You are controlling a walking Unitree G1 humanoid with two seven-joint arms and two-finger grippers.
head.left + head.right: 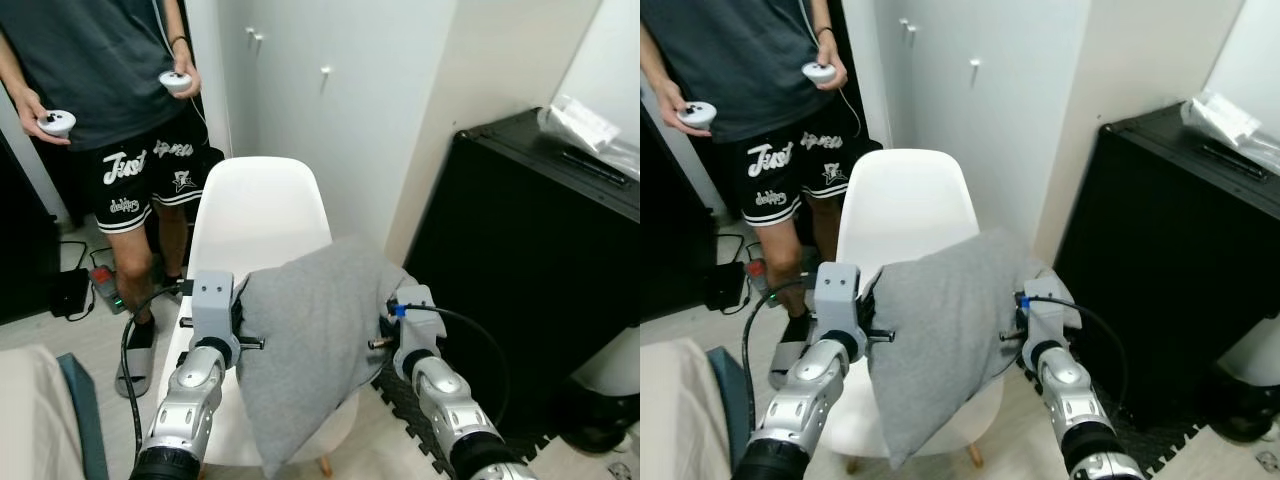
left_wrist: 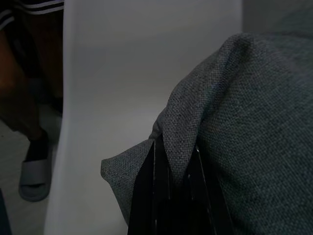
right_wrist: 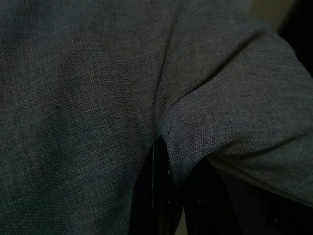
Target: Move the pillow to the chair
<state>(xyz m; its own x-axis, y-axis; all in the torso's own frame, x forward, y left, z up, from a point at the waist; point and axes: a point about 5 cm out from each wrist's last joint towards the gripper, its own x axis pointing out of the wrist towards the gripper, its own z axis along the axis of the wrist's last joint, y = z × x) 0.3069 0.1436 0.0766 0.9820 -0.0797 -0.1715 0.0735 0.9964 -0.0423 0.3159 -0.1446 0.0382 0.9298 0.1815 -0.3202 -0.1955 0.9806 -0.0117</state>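
A grey pillow hangs between my two grippers, held up over the seat of a white shell chair; its lower corner droops past the seat's front edge. My left gripper is shut on a fold at the pillow's left edge, with the chair's white back right behind it. My right gripper is shut on a fold at the pillow's right edge. In the eye views the cloth hides the fingers of both; my left wrist and right wrist flank the pillow.
A person holding two controllers stands just left of the chair, a slippered foot near its legs. A black cabinet with a plastic bag on top stands close on the right. Cables and a power strip lie on the floor.
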